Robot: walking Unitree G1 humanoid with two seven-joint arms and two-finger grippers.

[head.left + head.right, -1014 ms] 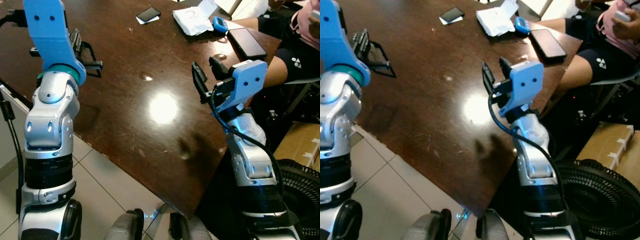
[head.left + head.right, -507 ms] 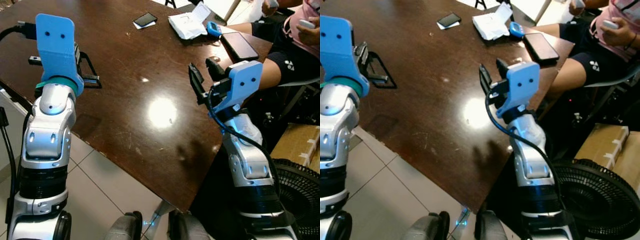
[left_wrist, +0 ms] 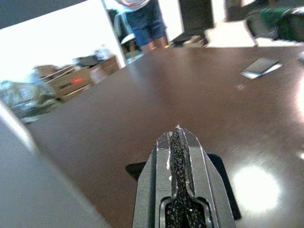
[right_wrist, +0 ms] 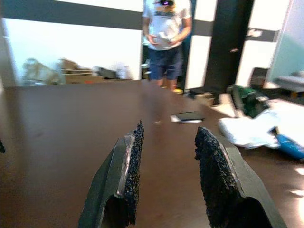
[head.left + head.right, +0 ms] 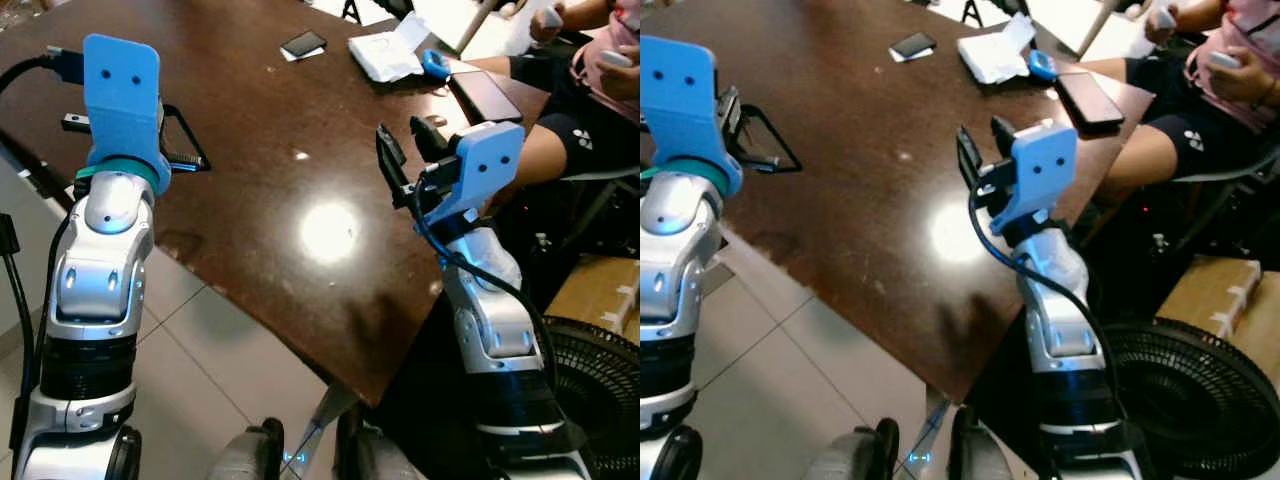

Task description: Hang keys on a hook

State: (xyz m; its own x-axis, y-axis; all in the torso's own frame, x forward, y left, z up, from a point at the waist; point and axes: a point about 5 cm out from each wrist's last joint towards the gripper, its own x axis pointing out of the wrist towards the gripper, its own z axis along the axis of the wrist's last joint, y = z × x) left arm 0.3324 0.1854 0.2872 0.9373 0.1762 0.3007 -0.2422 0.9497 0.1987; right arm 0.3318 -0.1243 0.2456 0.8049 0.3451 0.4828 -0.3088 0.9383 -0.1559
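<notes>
Over the dark brown polished wooden table point(image 5: 250, 150), the left gripper point(image 3: 177, 142) is pressed together, the right gripper point(image 4: 166, 156) spread and empty; with keys and hook unseen, best keep scanning slowly.

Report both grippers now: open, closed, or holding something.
Left gripper: closed, nothing visible between its fingers.
Right gripper: open, holding nothing, above the table.

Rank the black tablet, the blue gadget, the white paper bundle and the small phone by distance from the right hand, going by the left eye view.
1. Black tablet, at the table's right edge, nearest the right hand.
2. Blue gadget, just beyond the tablet.
3. White paper bundle, farther back.
4. Small phone, farthest, toward the left.
</notes>
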